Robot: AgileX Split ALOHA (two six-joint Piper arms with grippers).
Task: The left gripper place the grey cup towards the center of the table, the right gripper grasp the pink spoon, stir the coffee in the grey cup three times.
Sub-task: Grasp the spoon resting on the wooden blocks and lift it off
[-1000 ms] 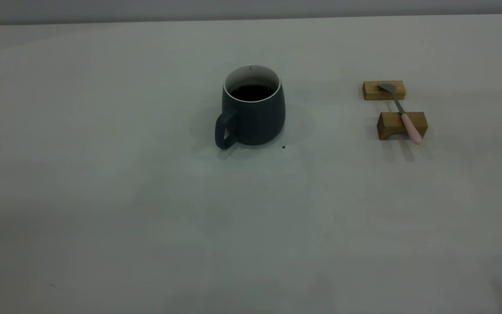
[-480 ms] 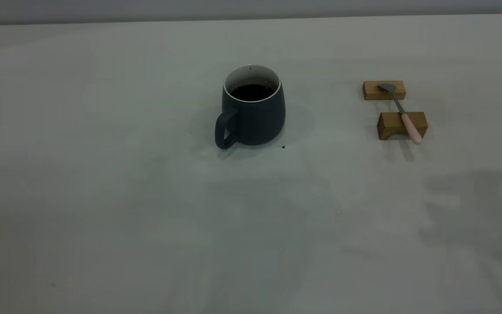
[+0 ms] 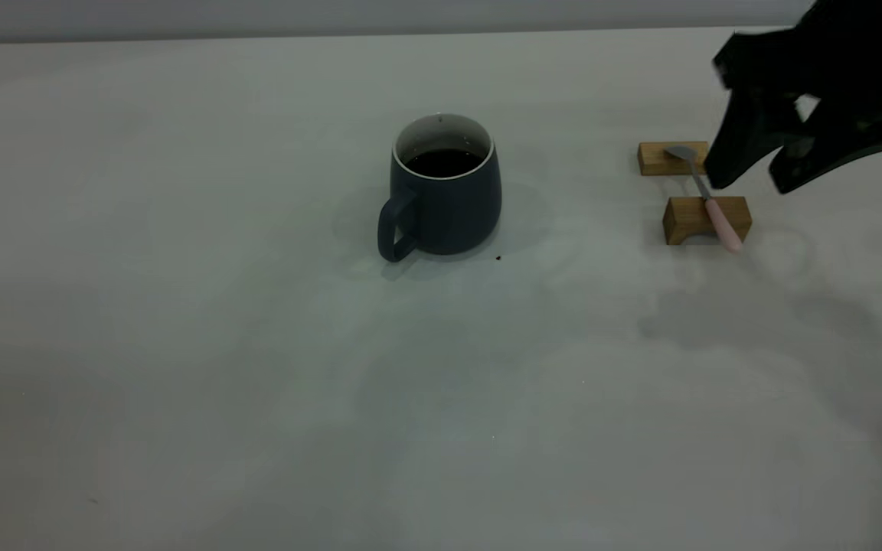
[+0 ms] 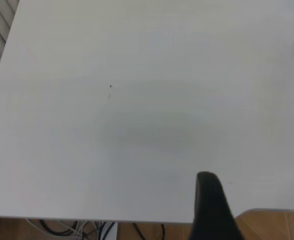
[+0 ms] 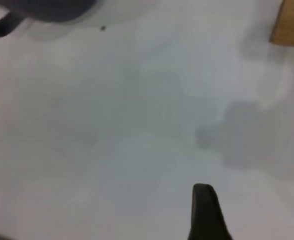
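Item: table (image 3: 181, 383), off-white, bare in the foreground; grey cup (image 3: 445, 195) with coffee (image 3: 445, 161) standing mid-table, handle toward the camera. Pink spoon (image 3: 705, 199) bridging two wooden blocks (image 3: 705, 220), well right of the cup; right gripper (image 3: 751, 180) above it, fingers spread, empty; left gripper off to the side, its opening not discernible. Risk: an off-centre pinch on the slim handle may tip the spoon off its supports.

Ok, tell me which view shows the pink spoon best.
The exterior view: the pink spoon lies whole across two wooden blocks, beside the open right tool. The right wrist view catches only a blurred block corner, a sliver of the pink handle and part of the cup; the left wrist view shows bare table.
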